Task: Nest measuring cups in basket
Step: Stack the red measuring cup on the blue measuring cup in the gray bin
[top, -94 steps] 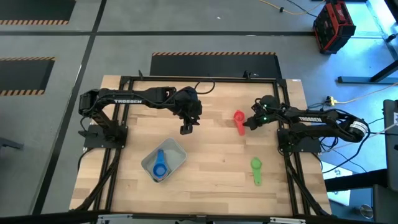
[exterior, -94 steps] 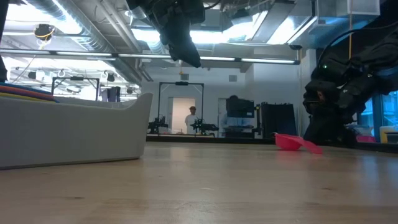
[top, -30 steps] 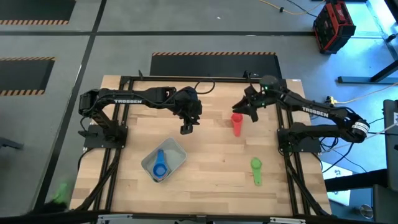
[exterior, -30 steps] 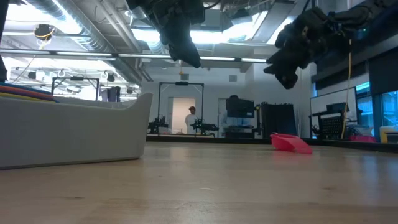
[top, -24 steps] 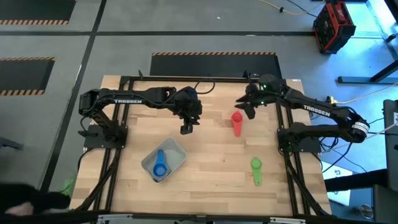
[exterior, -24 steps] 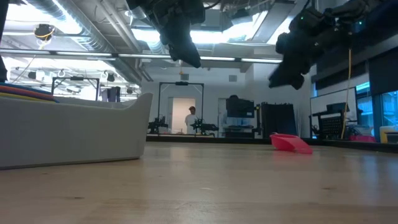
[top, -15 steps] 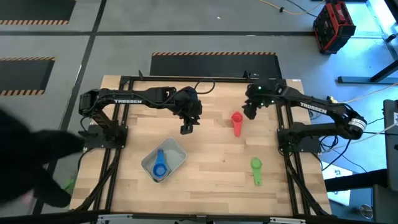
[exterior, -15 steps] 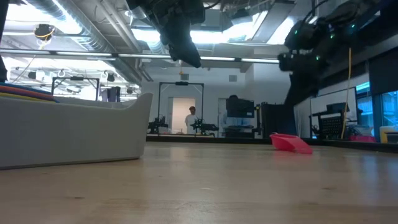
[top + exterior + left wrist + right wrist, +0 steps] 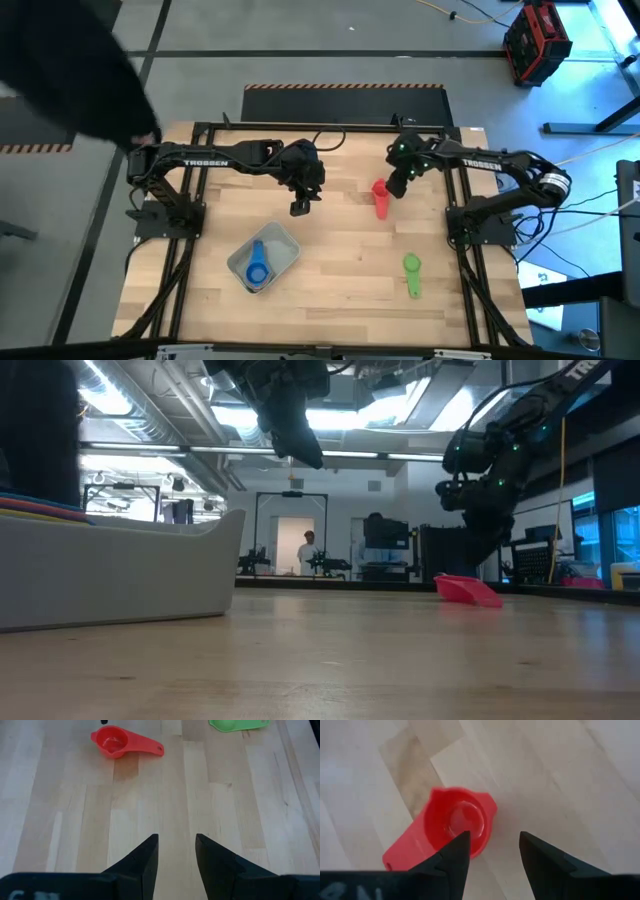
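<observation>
My right pincer hangs released just above the red cup lying far-right of centre on the bench; it looks light, stiff and slick, so I'd pinch the bowl rim.

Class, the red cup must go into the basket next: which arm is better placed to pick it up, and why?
Right. The right gripper hangs open just beside the red cup, its wrist view looking down on the bowl. The left gripper hovers farther off, nearer the basket.
</observation>
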{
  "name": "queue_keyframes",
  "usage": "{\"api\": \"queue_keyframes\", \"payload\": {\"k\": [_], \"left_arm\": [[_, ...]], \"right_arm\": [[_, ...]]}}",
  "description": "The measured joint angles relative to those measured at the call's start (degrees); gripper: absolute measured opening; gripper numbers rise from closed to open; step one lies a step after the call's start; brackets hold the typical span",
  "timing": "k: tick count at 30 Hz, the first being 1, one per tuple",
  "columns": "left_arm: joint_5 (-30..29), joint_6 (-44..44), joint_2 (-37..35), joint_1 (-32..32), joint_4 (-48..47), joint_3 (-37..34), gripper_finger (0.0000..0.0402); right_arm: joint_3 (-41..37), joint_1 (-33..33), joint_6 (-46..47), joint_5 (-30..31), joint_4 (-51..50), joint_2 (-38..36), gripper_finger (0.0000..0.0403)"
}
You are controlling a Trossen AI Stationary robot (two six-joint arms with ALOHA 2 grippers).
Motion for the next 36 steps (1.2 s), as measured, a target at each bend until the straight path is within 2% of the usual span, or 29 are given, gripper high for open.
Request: {"api": "queue_keyframes", "payload": {"k": [20,24,27,30,36], "left_arm": [[0.0,0.0,0.0,0.0,0.0,0.0,0.0124],[0.0,0.0,0.0,0.0,0.0,0.0,0.0124],[0.0,0.0,0.0,0.0,0.0,0.0,0.0124],[0.0,0.0,-0.7,0.0,-0.8,0.0,0.0124],[-0.1,0.0,-3.1,0.0,-4.4,0.1,0.0124]], "right_arm": [[0.0,0.1,-1.1,-1.0,3.2,9.0,0.0173],[0.0,0.1,-1.0,-1.0,3.7,9.4,0.0136],[0.0,0.1,-0.9,-1.9,3.7,9.4,0.0084],[0.0,0.1,-0.9,-5.6,4.5,9.4,0.0025],[1.9,1.2,0.4,-11.6,5.8,9.4,0.0015]]}}
